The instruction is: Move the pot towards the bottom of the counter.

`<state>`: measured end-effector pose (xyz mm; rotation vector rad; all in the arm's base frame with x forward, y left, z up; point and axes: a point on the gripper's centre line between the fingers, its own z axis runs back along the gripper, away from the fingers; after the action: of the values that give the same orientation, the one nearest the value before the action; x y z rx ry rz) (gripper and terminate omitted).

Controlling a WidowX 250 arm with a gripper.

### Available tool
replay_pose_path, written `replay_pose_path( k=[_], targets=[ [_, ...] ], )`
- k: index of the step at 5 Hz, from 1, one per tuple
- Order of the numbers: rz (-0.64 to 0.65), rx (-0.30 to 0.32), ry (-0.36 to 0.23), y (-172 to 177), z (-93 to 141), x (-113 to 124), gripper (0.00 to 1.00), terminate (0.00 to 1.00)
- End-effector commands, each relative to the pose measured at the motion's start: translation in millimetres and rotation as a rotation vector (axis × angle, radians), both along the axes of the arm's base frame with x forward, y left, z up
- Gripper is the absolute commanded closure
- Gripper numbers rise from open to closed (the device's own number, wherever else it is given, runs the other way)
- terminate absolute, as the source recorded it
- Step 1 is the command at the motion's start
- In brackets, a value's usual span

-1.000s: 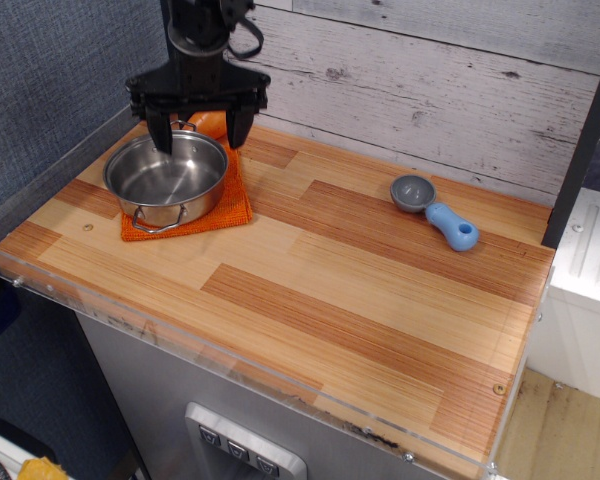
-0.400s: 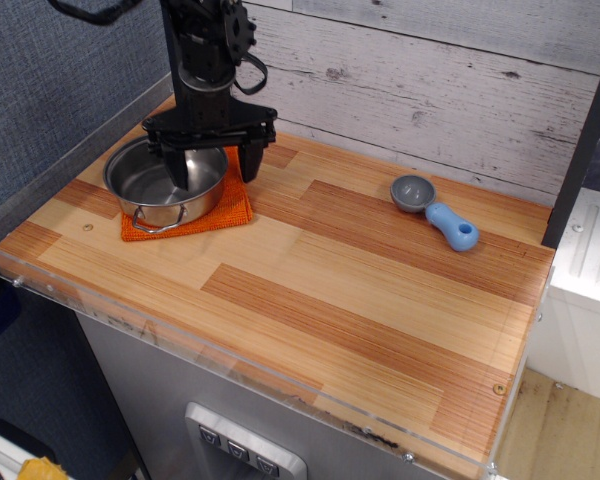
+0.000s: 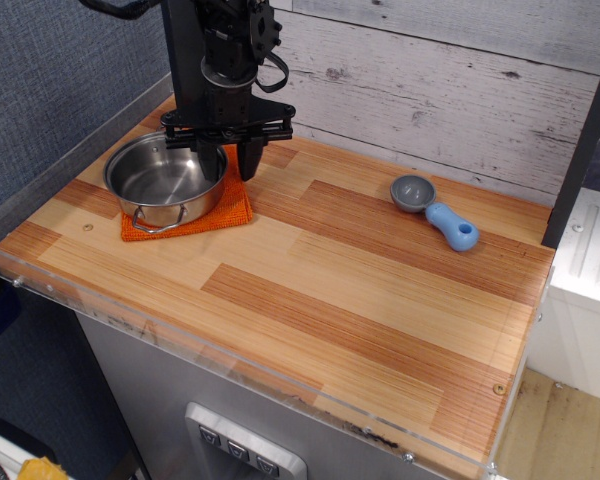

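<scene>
The shiny steel pot (image 3: 166, 180) sits on an orange square cloth (image 3: 232, 208) at the back left of the striped wooden counter (image 3: 320, 280). One wire loop handle (image 3: 160, 222) points to the front. My black gripper (image 3: 232, 165) comes down at a slight tilt on the pot's right rim. One finger (image 3: 216, 162) is inside the pot and the other (image 3: 248, 164) is outside over the cloth. The fingers stand close together with the rim between them. The pot rests flat on the cloth.
A small grey-and-blue scoop (image 3: 432, 208) lies at the back right of the counter. A clear acrylic rim (image 3: 230, 368) edges the counter's front and left. A whitewashed plank wall (image 3: 430, 90) stands right behind the counter.
The gripper has shifted right and lowered from over the pot's middle to its right rim. Its fingers have drawn in from wide apart to narrow around the rim. The pot has not moved.
</scene>
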<state>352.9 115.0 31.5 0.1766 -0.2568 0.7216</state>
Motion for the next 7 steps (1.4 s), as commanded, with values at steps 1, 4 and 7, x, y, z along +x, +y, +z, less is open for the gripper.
replay_pose_path(
  k=[1, 4, 7],
  targets=[
    [0.029, 0.028, -0.103, -5, 44, 13, 1.00, 0.00],
    [0.048, 0.046, -0.111, -4, 59, 18, 1.00, 0.00],
    [-0.009, 0.137, -0.289, 7, 151, -4, 1.00, 0.00]
  ],
)
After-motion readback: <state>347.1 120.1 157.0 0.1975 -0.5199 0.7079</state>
